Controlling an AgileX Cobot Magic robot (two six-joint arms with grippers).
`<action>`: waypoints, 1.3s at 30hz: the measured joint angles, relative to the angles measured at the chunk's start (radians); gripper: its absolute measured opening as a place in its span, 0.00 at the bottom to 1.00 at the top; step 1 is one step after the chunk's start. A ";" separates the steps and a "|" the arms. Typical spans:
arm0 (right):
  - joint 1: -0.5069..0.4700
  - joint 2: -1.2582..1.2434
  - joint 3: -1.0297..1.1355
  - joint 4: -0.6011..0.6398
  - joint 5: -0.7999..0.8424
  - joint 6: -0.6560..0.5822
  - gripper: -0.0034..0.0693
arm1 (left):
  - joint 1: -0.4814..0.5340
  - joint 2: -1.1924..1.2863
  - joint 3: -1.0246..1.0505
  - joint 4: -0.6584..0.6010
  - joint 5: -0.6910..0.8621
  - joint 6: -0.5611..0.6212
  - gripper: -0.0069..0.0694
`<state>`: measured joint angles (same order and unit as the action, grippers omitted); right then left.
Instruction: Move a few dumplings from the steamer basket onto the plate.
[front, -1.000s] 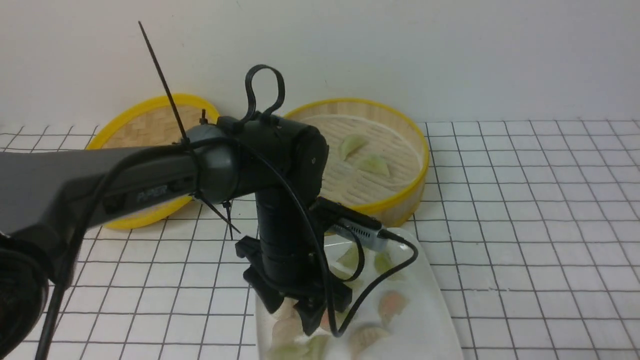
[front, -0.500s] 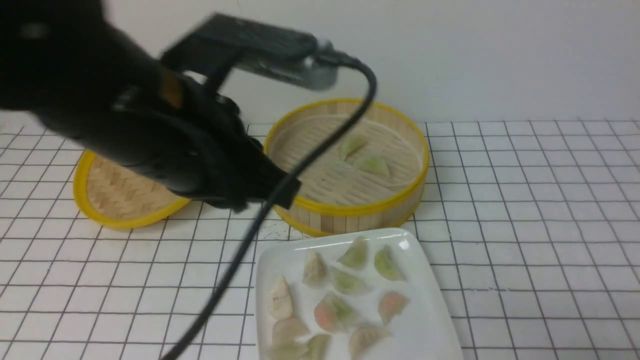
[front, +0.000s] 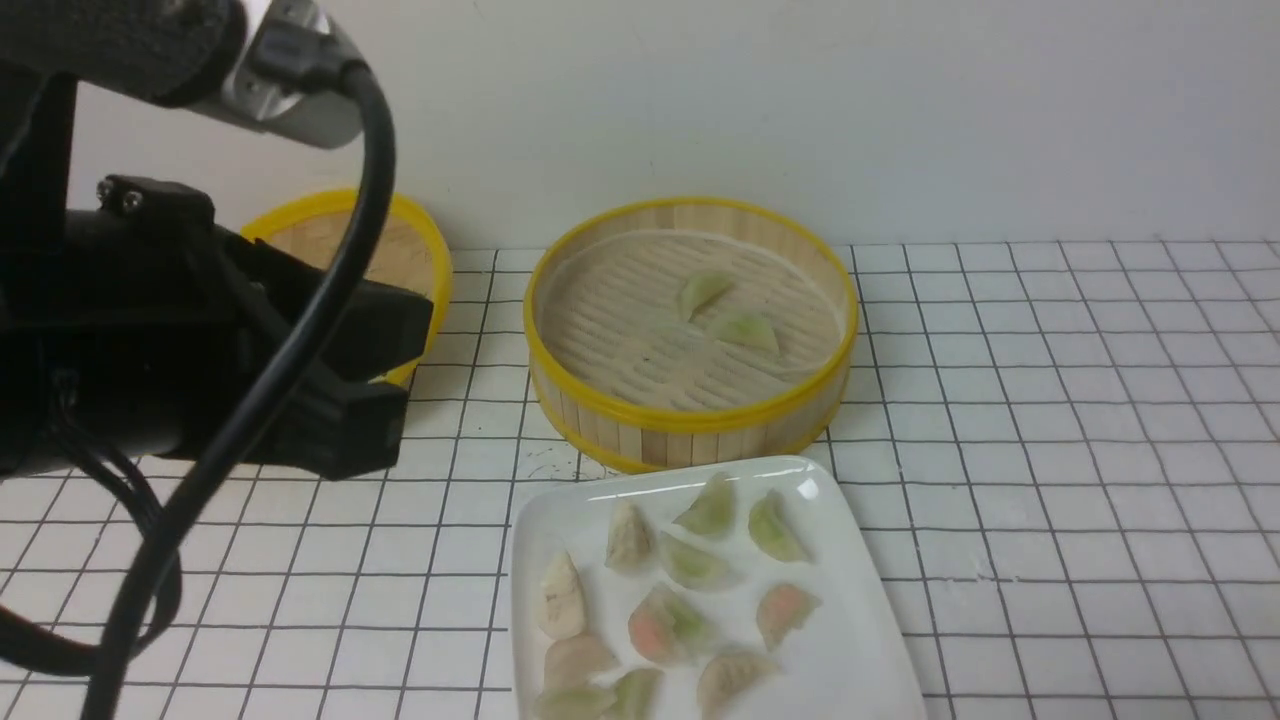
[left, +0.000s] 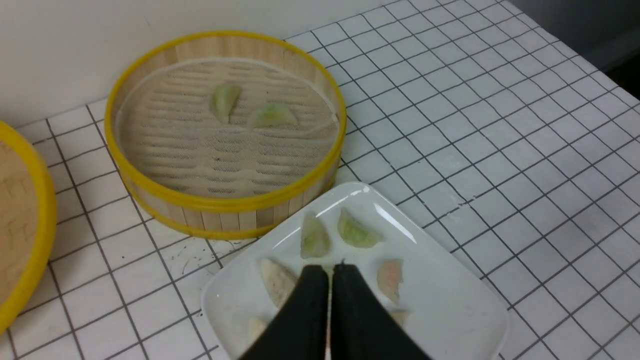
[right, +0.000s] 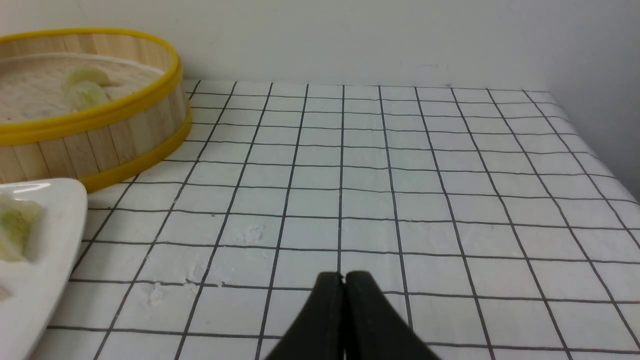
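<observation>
Green dumplings (front: 745, 330) sit in the far steamer basket (front: 690, 418), both jaws closed on nothing; we risk stacking on the crowded near plate (front: 850, 650).

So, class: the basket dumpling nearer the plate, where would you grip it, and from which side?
Probably across the plump middle of that dumpling, short way across, coming from straight above: it lies flat, and the tall wall of the steamer basket blocks a sideways approach.

The left end effector (left: 330, 267) is shown closed. Two green dumplings (left: 225, 100) are seen in the steamer basket (left: 225, 202), others on the plate (left: 450, 310).
</observation>
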<state>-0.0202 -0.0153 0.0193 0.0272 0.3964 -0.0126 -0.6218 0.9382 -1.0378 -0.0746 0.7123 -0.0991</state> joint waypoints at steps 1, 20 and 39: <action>0.000 0.000 0.000 0.000 0.000 0.000 0.03 | 0.000 -0.002 0.000 0.000 0.001 -0.001 0.08; 0.000 0.000 0.000 0.000 0.000 0.000 0.03 | 0.052 -0.479 0.297 0.306 -0.086 -0.188 0.08; 0.000 0.000 0.000 0.000 0.000 0.000 0.03 | 0.583 -0.948 1.065 0.063 -0.326 -0.010 0.08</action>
<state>-0.0202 -0.0153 0.0193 0.0272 0.3964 -0.0126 -0.0391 -0.0096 0.0268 -0.0118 0.3867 -0.1094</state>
